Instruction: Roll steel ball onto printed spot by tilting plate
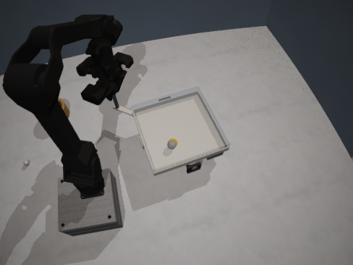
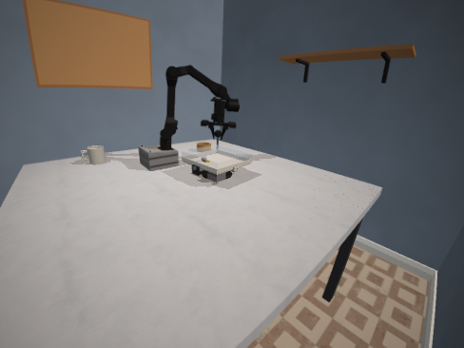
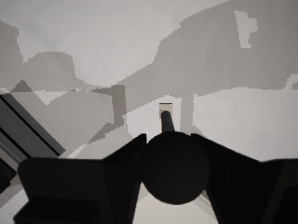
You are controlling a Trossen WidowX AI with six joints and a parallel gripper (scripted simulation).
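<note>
The square white plate with a clear lid and raised rim stands on a small mount in the middle of the table; it also shows in the exterior view. The steel ball lies on the plate, overlapping the lower edge of the orange printed spot. A beige tab sticks out from the plate's left corner and carries an upright dark handle. My gripper is above that corner, shut on the handle's round knob. In the wrist view the rod runs down to the tab.
The arm's grey base block stands to the left of the plate. A small white ball lies loose at the far left. An orange round object sits behind the arm. A white mug stands at the table's far side.
</note>
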